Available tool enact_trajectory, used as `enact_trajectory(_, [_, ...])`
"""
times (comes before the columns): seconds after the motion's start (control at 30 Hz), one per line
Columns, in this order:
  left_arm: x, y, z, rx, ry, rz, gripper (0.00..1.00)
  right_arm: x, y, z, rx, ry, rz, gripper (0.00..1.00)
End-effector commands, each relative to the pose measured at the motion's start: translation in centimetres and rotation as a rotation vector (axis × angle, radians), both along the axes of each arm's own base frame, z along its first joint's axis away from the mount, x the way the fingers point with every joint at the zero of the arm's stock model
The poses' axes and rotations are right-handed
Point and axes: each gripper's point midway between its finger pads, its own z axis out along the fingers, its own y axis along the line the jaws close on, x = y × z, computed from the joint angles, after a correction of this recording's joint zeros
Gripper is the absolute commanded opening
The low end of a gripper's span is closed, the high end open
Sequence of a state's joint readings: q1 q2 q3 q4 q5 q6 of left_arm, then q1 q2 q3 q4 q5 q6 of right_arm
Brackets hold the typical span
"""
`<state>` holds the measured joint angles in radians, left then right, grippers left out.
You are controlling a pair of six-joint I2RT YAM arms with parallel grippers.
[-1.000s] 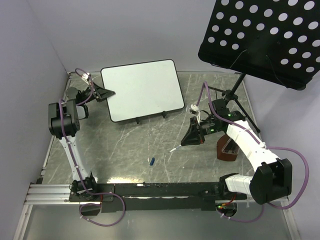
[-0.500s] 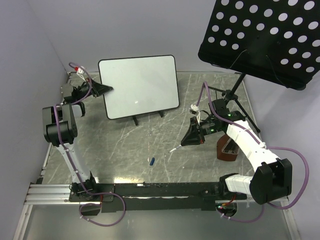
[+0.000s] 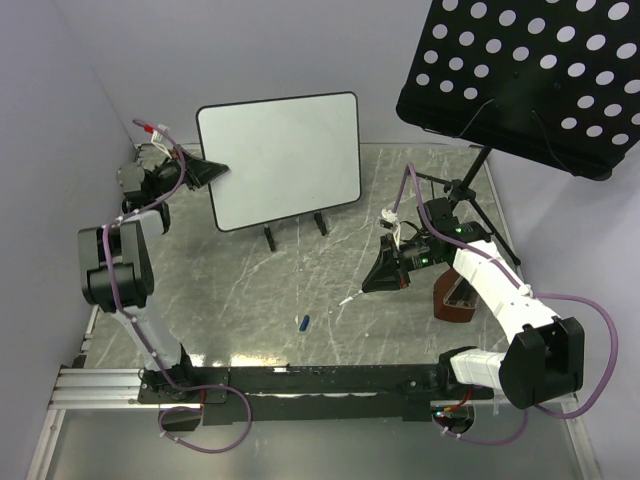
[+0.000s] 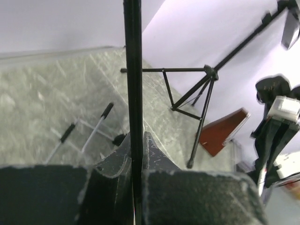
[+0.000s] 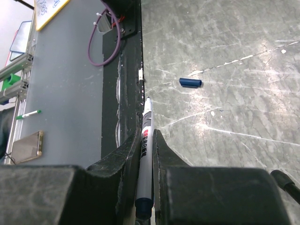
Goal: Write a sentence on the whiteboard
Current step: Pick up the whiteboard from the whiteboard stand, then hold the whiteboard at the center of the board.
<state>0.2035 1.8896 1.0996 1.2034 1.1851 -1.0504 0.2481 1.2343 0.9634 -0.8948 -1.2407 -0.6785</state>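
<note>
White whiteboard (image 3: 280, 160), long axis left-right, gripped by left end effector (image 3: 221, 170)

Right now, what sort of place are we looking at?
Probably a robotics lab bench: left arm and right arm bolted to a metal rail, plain walls boxing in the table, staged props like the whiteboard and music stand.

The left gripper (image 4: 136, 143) was clamped on the whiteboard (image 4: 133, 56), seen edge-on as a thin black rim running straight up the middle. Behind it lay the marbled table (image 4: 42, 89). Two thin black-tipped rods (image 4: 105, 111) showed left of the rim. To the right, by the wall, stood a black tripod (image 4: 202, 89) and a red-brown block (image 4: 222, 133).
</note>
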Motion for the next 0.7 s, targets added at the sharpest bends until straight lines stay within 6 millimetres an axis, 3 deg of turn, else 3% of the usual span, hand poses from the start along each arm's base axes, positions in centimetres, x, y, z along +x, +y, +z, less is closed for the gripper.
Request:
enact_trajectory(0.0, [-3.0, -1.8, 7.8, 0.093, -0.363, 0.069, 0.01, 0.6, 0.1, 1.8, 0.034, -0.099, 0.013, 0.0])
enact_trajectory(0.27, [-6.5, -2.8, 6.6, 0.054, -0.254, 0.108, 0.01, 0.5, 0.1, 2.5, 0.032, -0.116, 0.008, 0.0])
enact_trajectory(0.47, [-8.7, -4.0, 3.2, 0.097, -0.158, 0.155, 0.01, 0.6, -0.2, 5.0, 0.015, -0.164, 0.005, 0.0])
enact_trajectory(0.67, [-11.1, -4.8, 2.2, 0.122, -0.177, 0.177, 0.01, 1.4, 0.6, 7.3, -0.025, -0.245, -0.011, 0.0])
